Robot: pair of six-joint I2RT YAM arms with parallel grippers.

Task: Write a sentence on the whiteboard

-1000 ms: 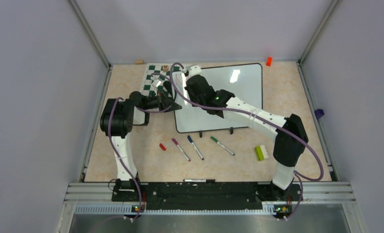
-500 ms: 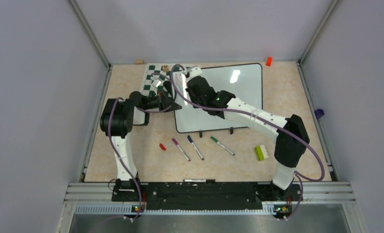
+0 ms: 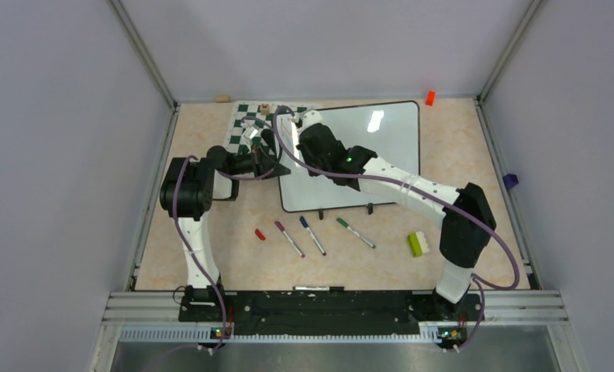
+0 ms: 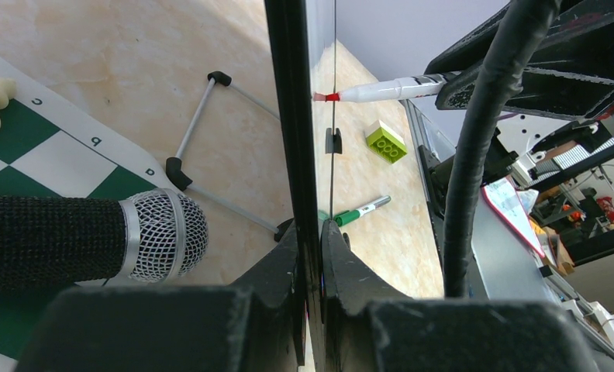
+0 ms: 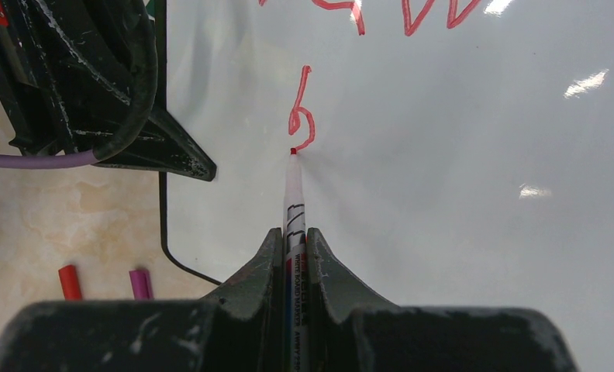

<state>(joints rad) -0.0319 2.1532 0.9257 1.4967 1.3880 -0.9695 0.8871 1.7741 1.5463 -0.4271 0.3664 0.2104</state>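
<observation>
Beige marbled tabletop (image 3: 211,256) between grey walls, seen from above. The whiteboard (image 3: 381,147) occupies the 12 o'clock sector of the table, with a green-and-white chessboard mat (image 3: 246,116) at its 10 o'clock corner. A microphone (image 4: 94,236) lies on the mat.

The left gripper (image 3: 275,164) is clenched on the whiteboard's left edge. In the left wrist view, the black frame sits pinched between the fingers.

The right gripper (image 5: 292,240) grasps a red marker (image 5: 293,194), whose tip meets the board at the foot of a red "b"-shaped stroke. Of the sentence (image 5: 301,116), only this stroke and the lower ends of a line at 12 o'clock of it are visible.

At 6 o'clock of the board lie a red cap (image 3: 260,234), a purple marker (image 3: 289,239), a blue marker (image 3: 312,235) and a green marker (image 3: 356,232). A green-and-white brick (image 3: 419,243) lies at 4 o'clock of the board, and an orange block (image 3: 430,98) at 1 o'clock.
</observation>
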